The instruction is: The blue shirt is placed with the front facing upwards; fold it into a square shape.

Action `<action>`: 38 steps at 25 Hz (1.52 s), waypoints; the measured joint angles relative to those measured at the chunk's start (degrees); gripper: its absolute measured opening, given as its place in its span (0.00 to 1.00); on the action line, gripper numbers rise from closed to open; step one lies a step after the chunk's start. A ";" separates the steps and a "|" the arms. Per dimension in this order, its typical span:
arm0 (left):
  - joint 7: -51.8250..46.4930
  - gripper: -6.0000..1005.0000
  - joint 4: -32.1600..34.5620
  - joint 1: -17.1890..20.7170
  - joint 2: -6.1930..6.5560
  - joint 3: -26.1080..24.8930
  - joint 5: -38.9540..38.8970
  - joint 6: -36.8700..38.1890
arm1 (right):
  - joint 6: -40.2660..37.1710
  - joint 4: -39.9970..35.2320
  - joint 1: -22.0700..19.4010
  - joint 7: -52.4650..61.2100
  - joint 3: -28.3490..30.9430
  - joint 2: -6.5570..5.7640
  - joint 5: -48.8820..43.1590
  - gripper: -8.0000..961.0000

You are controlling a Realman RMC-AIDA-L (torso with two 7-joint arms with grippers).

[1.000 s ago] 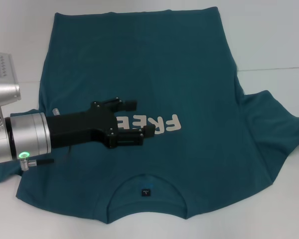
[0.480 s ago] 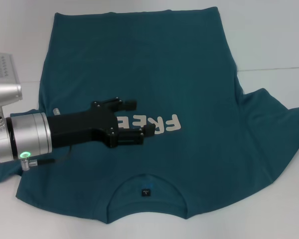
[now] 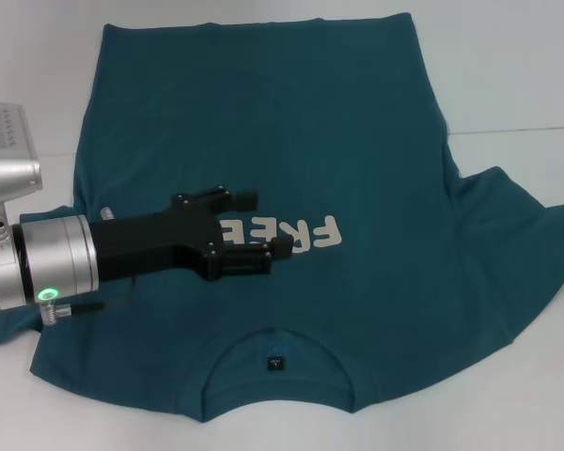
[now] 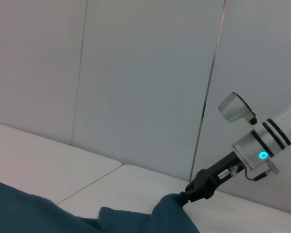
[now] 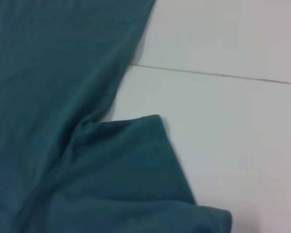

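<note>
The blue shirt is lying face up on the white tabletop, filling most of the head view, with its collar at the lower centre of the frame and its hem along the top. The left tool is reaching in from the left edge of the frame and hovering over the chest, its two black fingers spread apart and empty; its tips are sitting over the left end of the white lettering (which reads upside down from here). The fingers are not touching the cloth.

Compared with a second ago, the left tool is sitting in the same spot with the same spread. The sleeve at the right edge of the head view is looking different: its outer tip is now drawn further up along the right border of the frame, and the lower right hem is stretching out a little flatter.

The right tool is out of the head view, but the left wrist view is catching it at lower centre-right, its black end buried in a raised bunch of blue cloth, apparently pinching it. That view is also showing grey wall panels behind. The right wrist view is showing only the shirt's side edge and a sleeve lying on the white tabletop, with none of its own fingers visible.
</note>
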 joint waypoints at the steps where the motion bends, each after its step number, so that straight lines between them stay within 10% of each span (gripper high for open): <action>1: 0.00 0.92 0.00 0.00 0.00 0.00 0.00 -0.04 | -0.43 -0.28 0.00 -0.24 -0.02 0.19 0.09 0.04; 15: -0.01 0.92 0.00 -0.08 -0.07 0.00 0.00 -0.57 | -8.72 -10.00 0.96 -1.12 -2.40 4.62 0.40 0.04; 38: 0.29 0.92 0.09 0.12 -0.09 0.00 -0.02 -0.57 | -8.91 -6.49 8.53 -0.62 -11.66 6.38 0.89 0.04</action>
